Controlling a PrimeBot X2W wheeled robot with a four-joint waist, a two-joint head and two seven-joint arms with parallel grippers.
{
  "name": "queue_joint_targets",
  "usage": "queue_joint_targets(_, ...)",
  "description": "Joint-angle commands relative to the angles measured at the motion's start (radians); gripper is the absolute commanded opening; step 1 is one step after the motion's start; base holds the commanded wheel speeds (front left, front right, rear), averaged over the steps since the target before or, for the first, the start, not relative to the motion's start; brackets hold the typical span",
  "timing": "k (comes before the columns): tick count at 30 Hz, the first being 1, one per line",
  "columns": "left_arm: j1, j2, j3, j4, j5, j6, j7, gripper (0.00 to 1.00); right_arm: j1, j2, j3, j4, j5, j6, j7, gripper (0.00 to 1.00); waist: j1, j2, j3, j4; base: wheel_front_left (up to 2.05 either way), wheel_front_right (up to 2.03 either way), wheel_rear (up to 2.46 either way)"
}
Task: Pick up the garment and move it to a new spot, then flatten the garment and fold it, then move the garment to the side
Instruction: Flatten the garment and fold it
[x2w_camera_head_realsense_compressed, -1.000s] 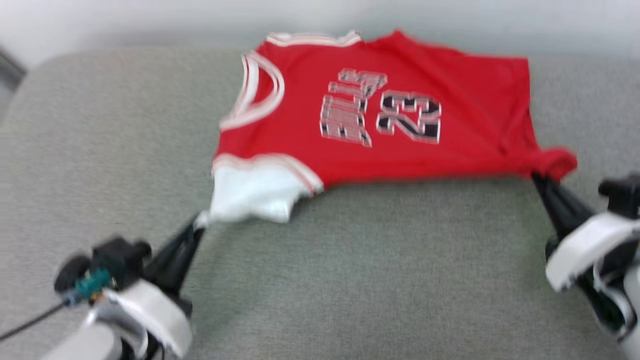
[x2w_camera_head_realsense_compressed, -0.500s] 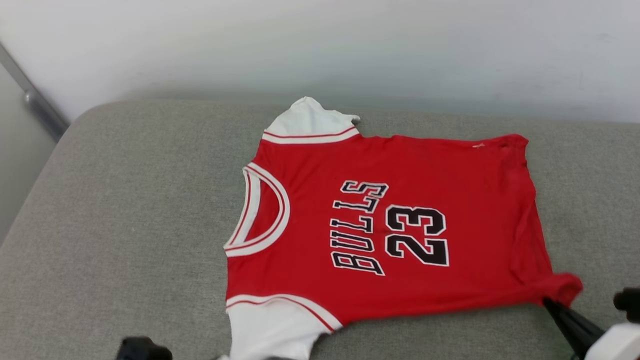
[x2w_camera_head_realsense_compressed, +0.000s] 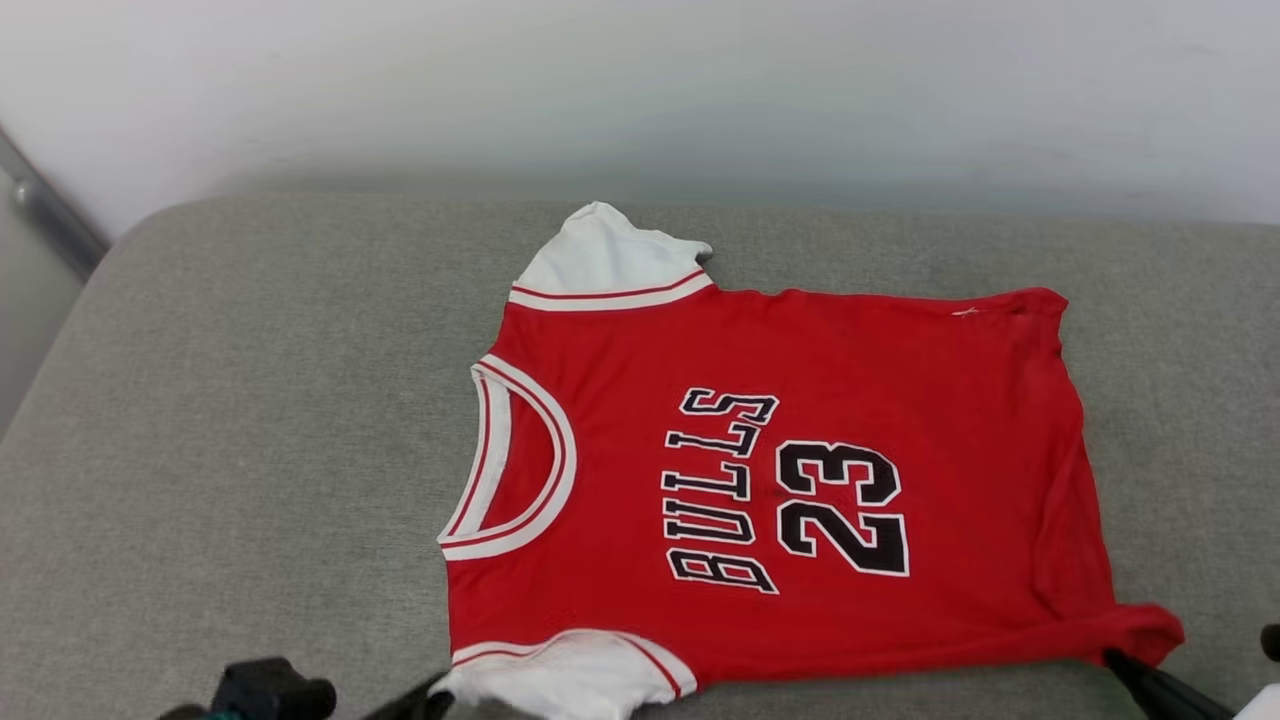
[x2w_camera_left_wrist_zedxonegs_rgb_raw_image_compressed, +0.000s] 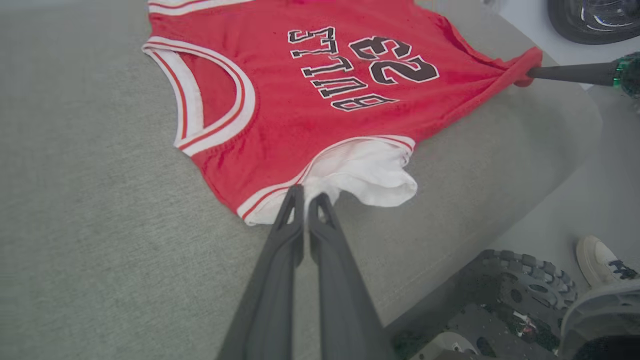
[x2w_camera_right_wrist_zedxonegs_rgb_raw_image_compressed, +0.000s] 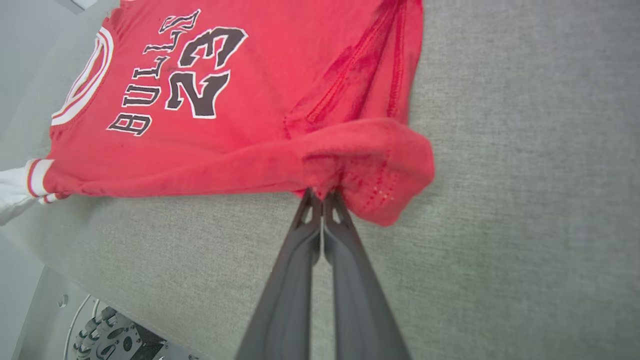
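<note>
Red garment (white sleeves), grey cushion

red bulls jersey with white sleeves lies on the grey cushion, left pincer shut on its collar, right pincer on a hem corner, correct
Not the collar: the left wrist view shows the left pincer shut on the edge of the white sleeve. The red Bulls jersey does lie on the grey cushion, right pincer on a hem corner.
</note>
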Motion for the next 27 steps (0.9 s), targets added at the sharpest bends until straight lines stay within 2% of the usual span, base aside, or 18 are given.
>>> queue_joint_targets(1,-0.023,-0.004,0.017,-0.008,0.005,0.000,-0.018,0.00,-0.011,0.000,-0.020,-0.022,0.007,-0.001,0.011,0.00,0.0001,-0.0001,0.009,-0.005,0.00,0.00,0.00)
queue_joint_targets(8,-0.104,0.008,0.077,-0.015,0.025,-0.006,-0.043,0.00,-0.051,0.013,-0.054,-0.078,0.029,-0.001,0.074,0.00,0.0001,-0.0001,0.061,-0.020,0.00,0.00,0.00)
queue_joint_targets(15,-0.224,-0.007,0.121,0.026,0.043,-0.036,-0.030,0.00,-0.148,0.024,-0.052,-0.100,-0.026,-0.001,0.155,0.00,0.0001,-0.0001,0.154,-0.037,0.00,0.00,0.00)
queue_joint_targets(27,-0.413,-0.105,0.107,0.233,0.078,-0.124,-0.003,0.00,-0.335,0.034,0.006,-0.032,-0.121,-0.001,0.262,0.00,0.0001,-0.0001,0.243,-0.046,0.00,0.00,0.00)
